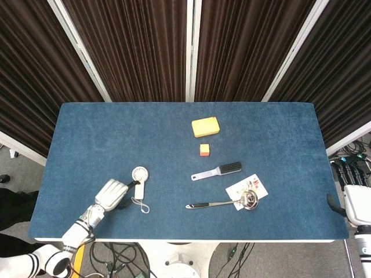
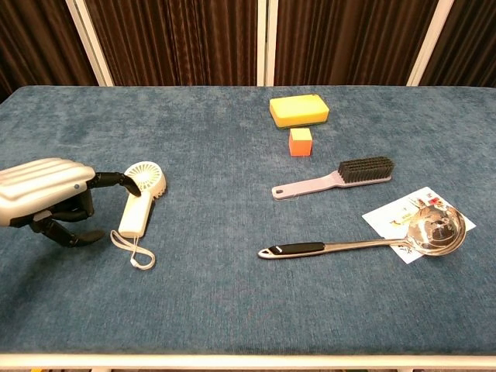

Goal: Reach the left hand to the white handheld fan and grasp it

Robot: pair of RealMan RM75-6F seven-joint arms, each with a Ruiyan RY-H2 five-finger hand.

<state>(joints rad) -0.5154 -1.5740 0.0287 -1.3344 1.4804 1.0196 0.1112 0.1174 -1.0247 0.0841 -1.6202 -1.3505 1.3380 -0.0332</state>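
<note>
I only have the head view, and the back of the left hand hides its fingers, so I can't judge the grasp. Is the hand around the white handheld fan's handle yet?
Observer: No. In the chest view the left hand has its fingers bent under the palm, beside the white handheld fan and clear of its handle.
Operator: Is anything reaching the fan?
Observer: One dark finger stretches out to where the fan's head meets the handle. I cannot tell whether it touches.
Operator: Is the fan lifted at all?
Observer: No, it lies flat on the blue table, with its wrist loop on the cloth nearer the camera.
</note>
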